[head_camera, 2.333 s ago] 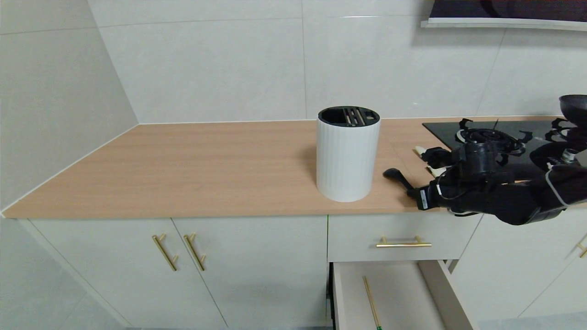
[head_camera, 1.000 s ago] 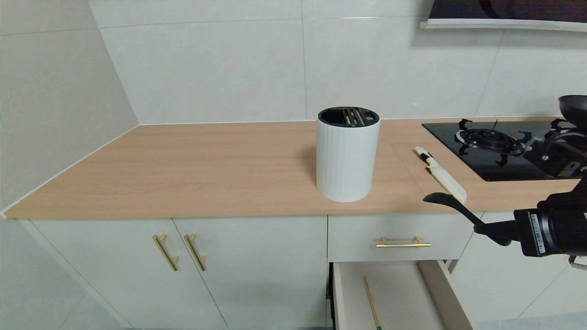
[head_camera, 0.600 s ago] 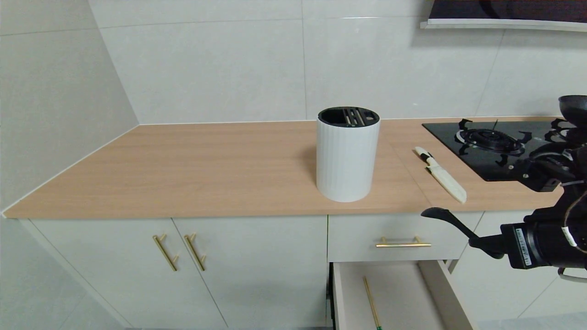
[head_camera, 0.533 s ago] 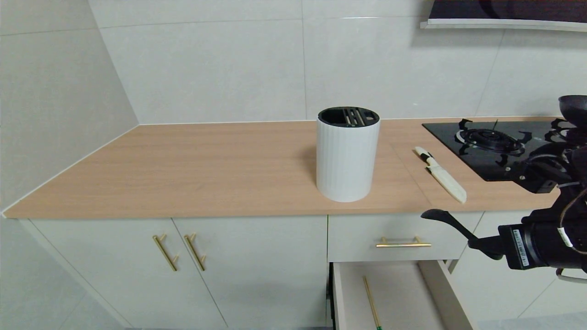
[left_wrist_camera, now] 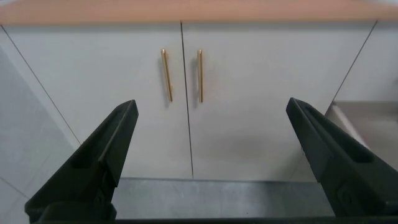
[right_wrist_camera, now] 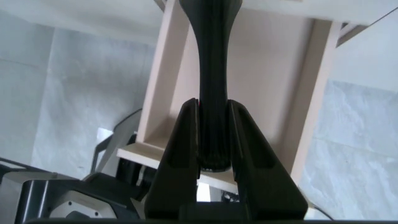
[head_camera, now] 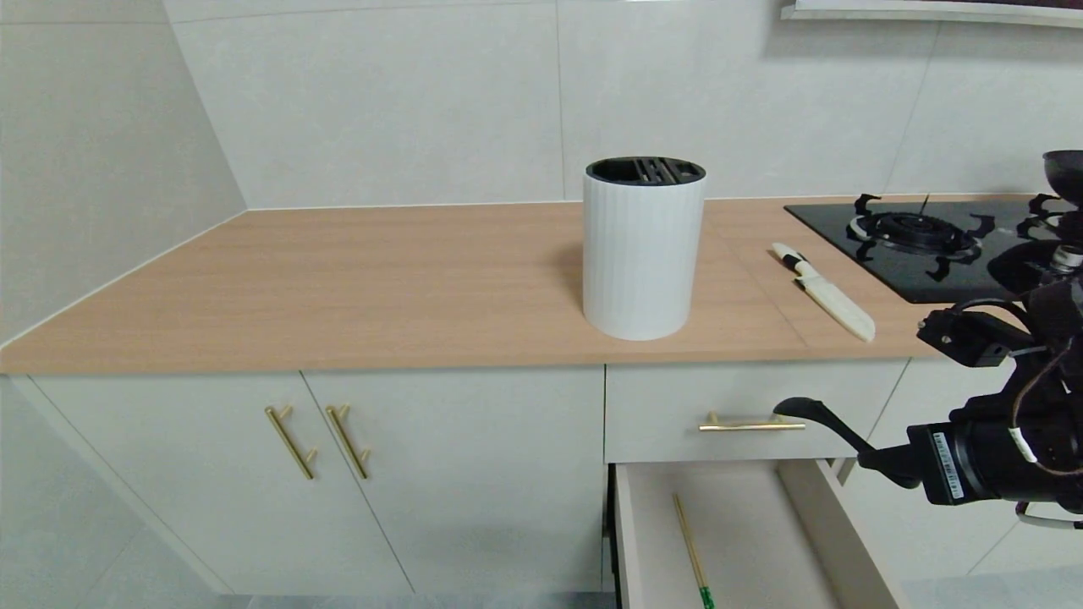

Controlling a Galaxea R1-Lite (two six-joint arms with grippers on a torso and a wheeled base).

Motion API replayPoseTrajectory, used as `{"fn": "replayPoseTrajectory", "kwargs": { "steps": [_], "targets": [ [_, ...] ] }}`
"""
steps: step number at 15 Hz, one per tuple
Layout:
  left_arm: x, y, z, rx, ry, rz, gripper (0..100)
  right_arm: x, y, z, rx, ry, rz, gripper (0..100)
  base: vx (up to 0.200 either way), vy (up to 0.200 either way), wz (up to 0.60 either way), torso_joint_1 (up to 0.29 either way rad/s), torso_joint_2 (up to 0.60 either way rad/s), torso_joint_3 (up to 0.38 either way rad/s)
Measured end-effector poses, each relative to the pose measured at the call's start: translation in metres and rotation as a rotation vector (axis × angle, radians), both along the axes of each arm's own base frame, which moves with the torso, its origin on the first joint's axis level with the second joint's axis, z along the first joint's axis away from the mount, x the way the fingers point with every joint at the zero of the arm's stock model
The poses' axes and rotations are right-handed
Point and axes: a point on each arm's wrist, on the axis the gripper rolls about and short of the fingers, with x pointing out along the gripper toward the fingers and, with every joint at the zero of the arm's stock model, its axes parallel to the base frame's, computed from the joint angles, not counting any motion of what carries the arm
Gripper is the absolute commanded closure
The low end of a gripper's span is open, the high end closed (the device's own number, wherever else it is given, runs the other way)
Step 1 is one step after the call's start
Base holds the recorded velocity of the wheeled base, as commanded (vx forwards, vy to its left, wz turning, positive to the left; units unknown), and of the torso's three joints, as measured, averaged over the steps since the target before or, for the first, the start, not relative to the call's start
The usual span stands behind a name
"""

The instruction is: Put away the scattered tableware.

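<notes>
Your left hand (left_wrist_camera: 211,106) has its fingers spread wide with nothing between them. It faces a pair of pale cabinet doors (left_wrist_camera: 186,137), whose two gold bar handles stand straight ahead of it. In the head view those same cabinet doors (head_camera: 338,474) sit under the left stretch of the wooden table (head_camera: 338,288).

A white ribbed knife block (head_camera: 643,254) with a black slotted top stands upright on the table, up and well to the left of your right hand. Below it the drawer (head_camera: 804,507) is pulled open. Chopsticks (head_camera: 689,550) with a green tip lie lengthwise on its floor, lower than the right hand and to its left.

A knife (head_camera: 825,292) with a cream blade and a black-and-white handle lies flat on the table. It is near the front edge, above the right hand and apart from the knife block.

Your right hand (head_camera: 880,457) is clamped on the handle of a black spoon (head_camera: 816,416). It holds the spoon out to the left, in front of the closed upper drawer. From the right wrist, the fingers (right_wrist_camera: 183,143) pinch the spoon (right_wrist_camera: 211,56) on both sides, and the open drawer (right_wrist_camera: 261,74) lies beneath it.

The black gas hob (head_camera: 914,245) sits on the table beyond and above the right hand.
</notes>
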Motion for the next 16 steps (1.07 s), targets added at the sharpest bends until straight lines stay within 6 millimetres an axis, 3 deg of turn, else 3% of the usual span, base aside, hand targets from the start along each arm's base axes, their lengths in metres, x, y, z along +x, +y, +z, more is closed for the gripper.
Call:
{"fn": "replayPoseTrajectory", "kwargs": {
  "steps": [9,16],
  "targets": [
    [0.0,0.0,0.0,0.0,0.0,0.0,0,0.004,0.003,-0.012,-0.016,0.04,0.006,100,0.0,0.0,0.0,-0.169,0.47,0.3],
    [0.0,0.0,0.0,0.0,0.0,0.0,0,0.004,0.005,-0.017,-0.025,0.059,0.017,100,0.0,0.0,0.0,-0.083,0.33,0.241]
  ]
}}
